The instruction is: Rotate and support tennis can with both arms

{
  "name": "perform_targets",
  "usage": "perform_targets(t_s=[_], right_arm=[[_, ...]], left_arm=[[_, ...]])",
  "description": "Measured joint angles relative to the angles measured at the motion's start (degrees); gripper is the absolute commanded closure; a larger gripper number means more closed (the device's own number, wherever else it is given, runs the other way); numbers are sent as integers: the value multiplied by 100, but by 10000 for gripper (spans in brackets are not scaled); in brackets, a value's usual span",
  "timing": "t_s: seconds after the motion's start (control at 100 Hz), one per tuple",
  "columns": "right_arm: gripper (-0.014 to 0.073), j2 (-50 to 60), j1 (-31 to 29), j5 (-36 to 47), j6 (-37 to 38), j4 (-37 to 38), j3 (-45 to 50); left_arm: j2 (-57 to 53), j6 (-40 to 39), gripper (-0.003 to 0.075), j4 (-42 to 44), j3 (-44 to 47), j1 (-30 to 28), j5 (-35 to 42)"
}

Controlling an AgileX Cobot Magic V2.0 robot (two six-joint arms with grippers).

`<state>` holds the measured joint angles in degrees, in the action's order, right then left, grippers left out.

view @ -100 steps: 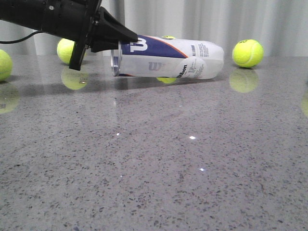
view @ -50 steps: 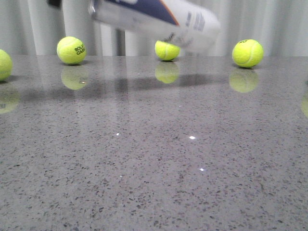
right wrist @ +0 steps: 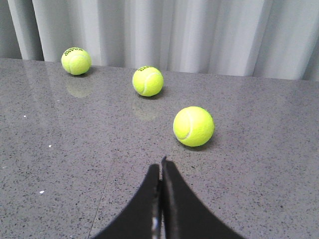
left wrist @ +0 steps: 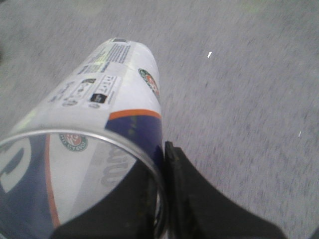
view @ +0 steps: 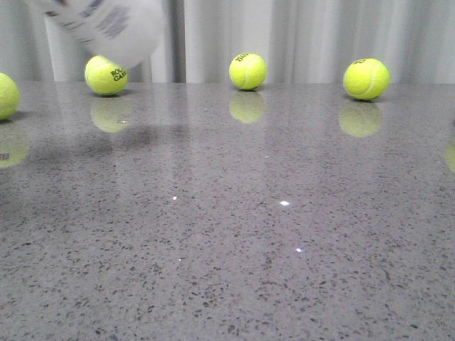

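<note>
Wide grey table [view: 284,234] lay open across front and middle. Obstacles sat along far edge: tennis balls [view: 248,71] near curtain [view: 306,35], well apart from one another, gaps between them passable. One more ball [view: 6,95] stood at left margin. Tennis can [view: 106,28] hung lifted at upper left, off surface, blurred, free room beneath it. Left gripper [left wrist: 162,199] clamped can rim. Right gripper [right wrist: 160,174], fingers pressed together, faced nearest ball [right wrist: 193,126], bare table either side.

we see tennis can [left wrist: 107,99]: white, navy, orange stripe | tennis balls [right wrist: 193,126]: yellow-green | table [view: 284,234]: speckled grey
</note>
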<state>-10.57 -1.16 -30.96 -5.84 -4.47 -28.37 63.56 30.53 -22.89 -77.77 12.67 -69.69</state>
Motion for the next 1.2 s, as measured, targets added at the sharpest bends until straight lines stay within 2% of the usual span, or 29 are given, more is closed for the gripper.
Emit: perform_targets(t_s=[0.1,0.38,0.7,0.87,0.97,1.09,1.16,1.2], right_arm=[[662,0,0,0,0,0,0],[662,0,0,0,0,0,0],[662,0,0,0,0,0,0],[662,0,0,0,0,0,0],[662,0,0,0,0,0,0],[662,0,0,0,0,0,0],[662,0,0,0,0,0,0],[662,0,0,0,0,0,0]], left_arm=[[-186,-233,741,357,0,0,-255],[-440,-944,741,1337,63,0,-305],[-645,-1122,741,1444,869,0,-305],[-674,-1232,734,1454,1010,0,-305],[-681,-1281,633,1454,1027,0,-305],[-681,-1307,399,1386,1036,0,-305],[-681,-1307,288,1324,1036,0,-305],[-681,-1307,251,1299,1036,0,-305]])
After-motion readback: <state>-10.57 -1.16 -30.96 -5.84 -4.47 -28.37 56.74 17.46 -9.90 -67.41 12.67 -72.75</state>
